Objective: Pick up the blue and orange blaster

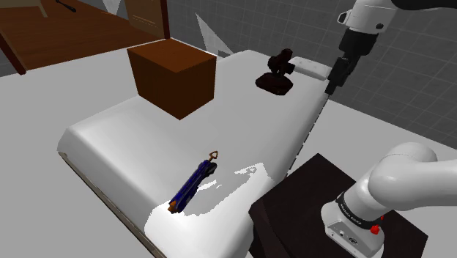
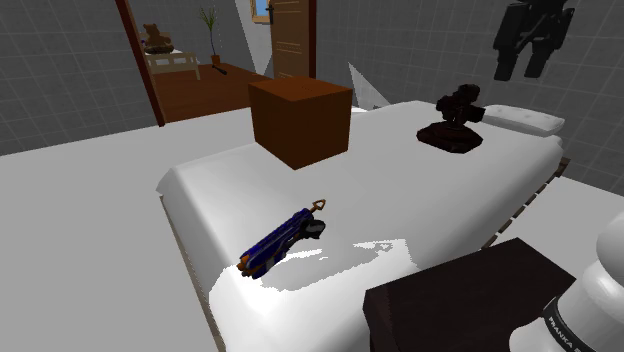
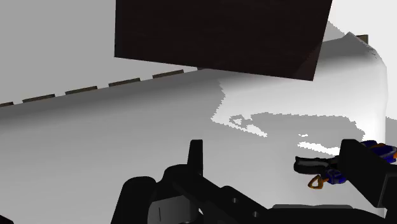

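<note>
I count one blue and orange blaster (image 1: 194, 182), one brown box (image 1: 174, 77), one dark object (image 1: 277, 73), one white pillow (image 2: 525, 118).

Both exterior views (beside the stand (image 1: 307, 192)) look down over white surface (image 1: 132, 146) and blaster (image 1: 193, 180).

You are working in soft, rather dim light that turns most of the white mattress (image 1: 124, 135) an even grey. One hard, jagged-edged bright patch (image 1: 216, 220) lies across its near end, reaching the lower tip of the blue and orange blaster (image 1: 192, 183), with small lit flecks just beside it; the wrist view shows you the same ragged glare. The brown box (image 1: 172, 73) has a lighter top and darker sides, while the stand (image 1: 307, 205) reads almost black.
</note>
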Robot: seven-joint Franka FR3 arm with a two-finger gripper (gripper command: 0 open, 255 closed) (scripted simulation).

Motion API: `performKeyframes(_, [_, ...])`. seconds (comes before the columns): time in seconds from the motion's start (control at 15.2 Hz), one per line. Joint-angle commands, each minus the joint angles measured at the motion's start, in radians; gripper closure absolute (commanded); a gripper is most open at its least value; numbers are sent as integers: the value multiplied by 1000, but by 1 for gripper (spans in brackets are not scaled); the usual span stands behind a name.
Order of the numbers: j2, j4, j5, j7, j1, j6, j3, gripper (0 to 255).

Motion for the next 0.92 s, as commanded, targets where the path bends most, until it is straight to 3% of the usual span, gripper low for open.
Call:
performKeyframes(0.0, [0,0,0,0,0,0,0,0])
performKeyframes(0.46, [-117,-213,145,283,-12,149,169,0])
performKeyframes(0.86, [-133,-329,290,526,-6,306,349,0])
